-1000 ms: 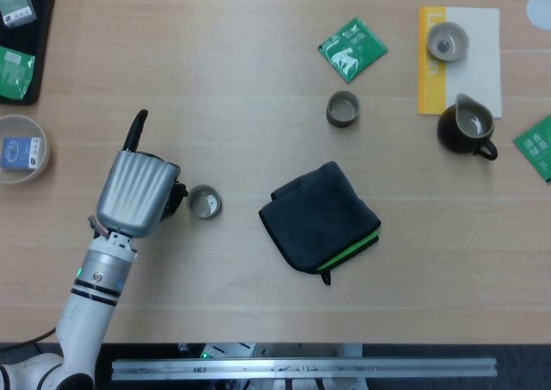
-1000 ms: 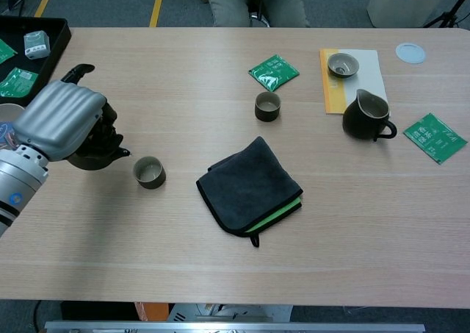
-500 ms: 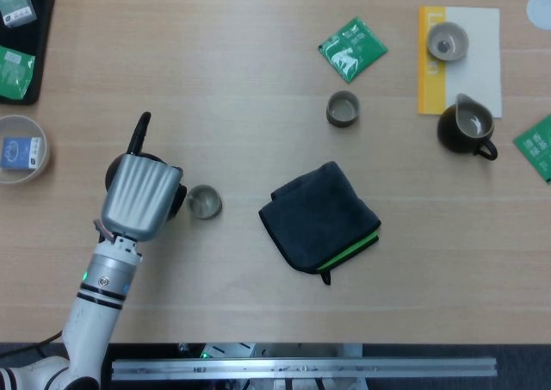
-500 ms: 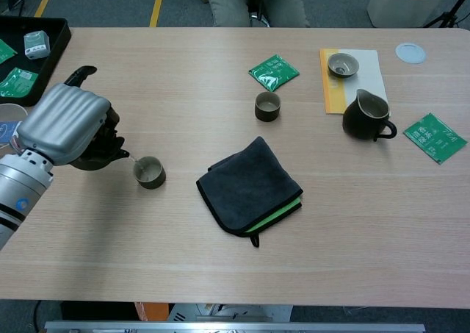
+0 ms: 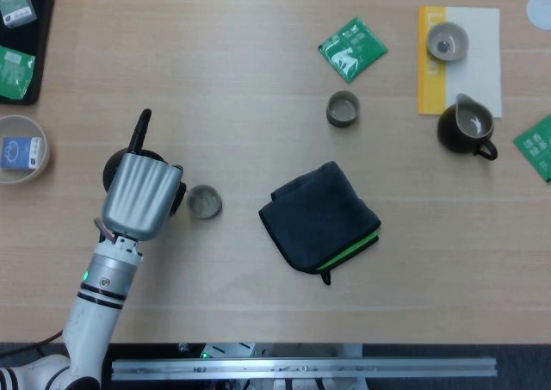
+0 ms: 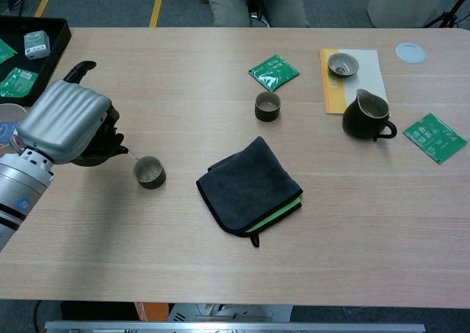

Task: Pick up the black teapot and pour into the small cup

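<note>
1. The left hand [image 6: 64, 121] grips the black teapot [image 6: 97, 148], its fingers wrapped around the pot's body so that only the dark underside, the spout tip and the long handle [image 6: 79, 70] show past the silver shell.
2. Against a second ago, the hand has stayed in place near the small cup [image 6: 149, 172]; the teapot's spout still sits just left of the cup's rim.
3. In the chest view a thin pale stream runs from the spout toward the cup's left rim; a second ago no stream showed.
4. From the head view, the left hand [image 5: 141, 194] covers most of the black teapot [image 5: 116, 164], and the small cup [image 5: 205, 202] stands just to its right on the table [image 5: 258, 63], in the same spot as before.
5. Right of the small cup lies the dark folded cloth [image 6: 249, 187], unmoved; up and right of the cup stands a second cup [image 6: 267, 106], with a green packet [image 6: 273, 72] beyond it.
6. Far right of the small cup, the dark pitcher [image 6: 366, 117] is where it was.
7. The right hand shows in neither view.
</note>
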Action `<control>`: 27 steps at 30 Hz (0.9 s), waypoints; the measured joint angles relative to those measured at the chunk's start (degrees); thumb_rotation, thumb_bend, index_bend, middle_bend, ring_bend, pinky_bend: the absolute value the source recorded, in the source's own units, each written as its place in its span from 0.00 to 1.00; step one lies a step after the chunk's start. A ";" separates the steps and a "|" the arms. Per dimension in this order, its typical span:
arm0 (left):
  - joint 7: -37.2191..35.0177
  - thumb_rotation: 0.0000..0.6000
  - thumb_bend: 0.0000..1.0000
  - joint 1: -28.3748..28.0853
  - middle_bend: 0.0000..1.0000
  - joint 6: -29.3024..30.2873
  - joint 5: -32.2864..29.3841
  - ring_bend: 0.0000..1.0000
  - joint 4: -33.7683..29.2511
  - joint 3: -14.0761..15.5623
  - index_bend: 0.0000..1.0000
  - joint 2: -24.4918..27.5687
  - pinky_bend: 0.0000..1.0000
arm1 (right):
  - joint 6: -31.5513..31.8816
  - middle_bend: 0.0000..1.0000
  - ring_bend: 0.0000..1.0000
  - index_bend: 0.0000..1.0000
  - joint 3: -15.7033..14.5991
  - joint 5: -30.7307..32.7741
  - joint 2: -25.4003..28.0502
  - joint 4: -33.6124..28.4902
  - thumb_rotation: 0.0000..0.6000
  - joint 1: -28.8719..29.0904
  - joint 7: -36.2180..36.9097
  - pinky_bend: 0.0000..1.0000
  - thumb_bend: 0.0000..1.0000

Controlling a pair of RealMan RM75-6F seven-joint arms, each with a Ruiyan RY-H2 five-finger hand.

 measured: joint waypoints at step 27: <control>-8.68 0.92 0.36 -0.36 0.99 -5.16 -6.06 0.86 -2.53 -2.66 0.82 2.57 0.08 | -0.03 0.42 0.29 0.46 0.21 0.12 0.36 -1.35 1.00 0.02 -1.61 0.30 0.19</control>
